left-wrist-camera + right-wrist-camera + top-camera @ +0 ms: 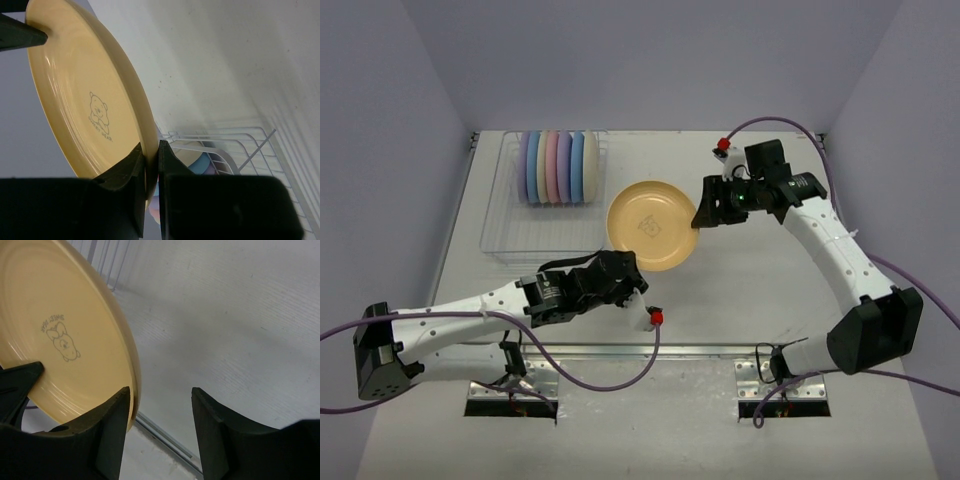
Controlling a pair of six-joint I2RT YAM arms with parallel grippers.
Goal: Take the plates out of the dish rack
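Note:
A yellow-orange plate (653, 226) with a small bear print is held above the table, right of the wire dish rack (500, 235). My left gripper (632, 272) is shut on its near rim; in the left wrist view the gripper (151, 150) pinches the plate (80, 85) edge-on. My right gripper (703, 215) is open at the plate's right rim. In the right wrist view the gripper (161, 395) has the plate's (60, 330) rim just inside its left finger, the right finger well apart. Several pastel plates (558, 167) stand upright in the rack's far end.
The rack (240, 145) with stacked plates (205, 162) lies behind the held plate in the left wrist view. Rack wires (107, 260) show at the top of the right wrist view. A metal rail (650, 350) runs along the table's near edge. Grey walls enclose three sides.

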